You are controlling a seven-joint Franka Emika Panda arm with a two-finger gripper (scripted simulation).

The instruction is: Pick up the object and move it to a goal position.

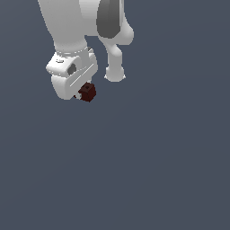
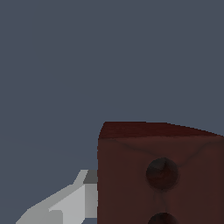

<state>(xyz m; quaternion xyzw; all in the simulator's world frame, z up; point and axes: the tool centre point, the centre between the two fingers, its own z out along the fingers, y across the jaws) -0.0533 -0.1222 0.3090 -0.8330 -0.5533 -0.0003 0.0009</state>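
The brick [image 2: 131, 175] is very close to the camera and fills a big part of the picture. It is dark red-brown, and the face toward the camera has two round dark holes, one only partly visible. A grey-white finger [image 2: 65, 205] touches the side of the brick. Behind them there is only a plain blue-grey surface [image 2: 87, 57].

One brick [image 1: 87, 92], one end effector [image 1: 80, 95], one arm [image 1: 67, 27].

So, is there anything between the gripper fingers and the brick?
No gap shows. In the wrist view one of the fingers lies directly against the side of the brick; the exterior view shows the brick tucked at the gripper.
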